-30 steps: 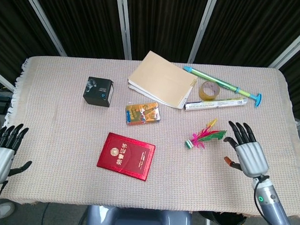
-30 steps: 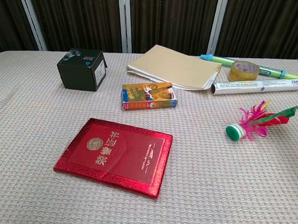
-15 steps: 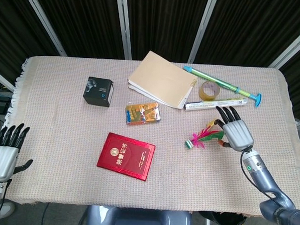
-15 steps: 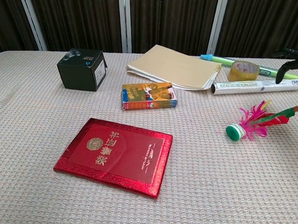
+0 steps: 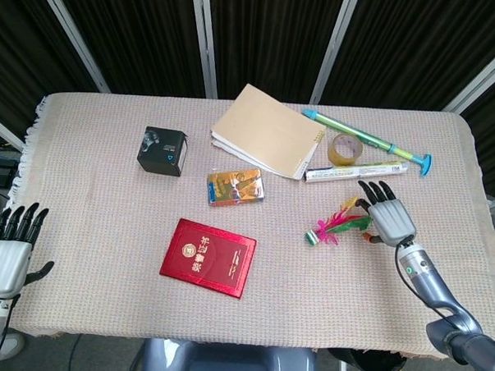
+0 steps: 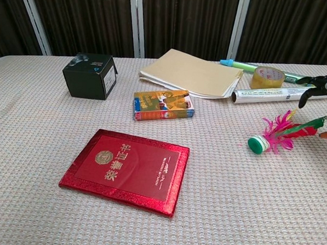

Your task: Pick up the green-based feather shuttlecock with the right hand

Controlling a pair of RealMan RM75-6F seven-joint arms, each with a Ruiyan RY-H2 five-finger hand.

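1. I judge the shuttlecock [image 5: 338, 226] to be very light, with soft feathers that bend and crush easily; only the green base looks firm enough to squeeze.
2. I would take hold at the base or at the neck just behind it, pinching gently, since a loose grab at the feather tips would probably let it slide out.
3. It lies on its side on the desk [image 5: 98, 228], base toward the left, feathers fanning up and right. The base is a round green disc with a white ring; the feathers are pink, red and green, with a yellow tip.
4. It sits right of the red booklet [image 5: 208, 257] and below the white tube [image 5: 353, 170] and the tape roll [image 5: 345, 149].
5. My right robot hand [image 5: 387, 218] is open and holds nothing, fingers spread, just beside the feather end; I cannot tell if the thumb touches the feathers.
6. My left robot hand [image 5: 8, 255] is open, empty, at the desk's near left corner.
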